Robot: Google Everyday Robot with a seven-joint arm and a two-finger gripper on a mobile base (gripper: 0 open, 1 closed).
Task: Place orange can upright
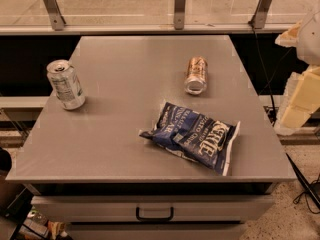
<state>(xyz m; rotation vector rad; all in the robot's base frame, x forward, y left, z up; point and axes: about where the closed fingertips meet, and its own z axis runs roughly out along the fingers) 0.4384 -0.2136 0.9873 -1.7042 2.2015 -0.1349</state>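
Orange can: lies on its side on the table, right of centre in the upper half of the frame. Its long axis runs roughly up and down the picture, and a silver end faces the lower edge.
Gripper: a pale, blurred shape at the right edge of the frame, off the table's right side and well apart from the orange can. It holds nothing that can be seen.
Gripper opening: cannot tell whether wide or narrow.
Table: a grey flat top fills the middle of the frame.
Drawer: sits below the table's front edge and has a dark handle.
Silver-white can: near the table's left edge, its pull-tab end toward the upper left. It is well apart from the orange can.
Chip bag: dark blue and crumpled, lying flat just below the orange can and not touching it.
Background: metal posts and glass panels run along the top of the frame.
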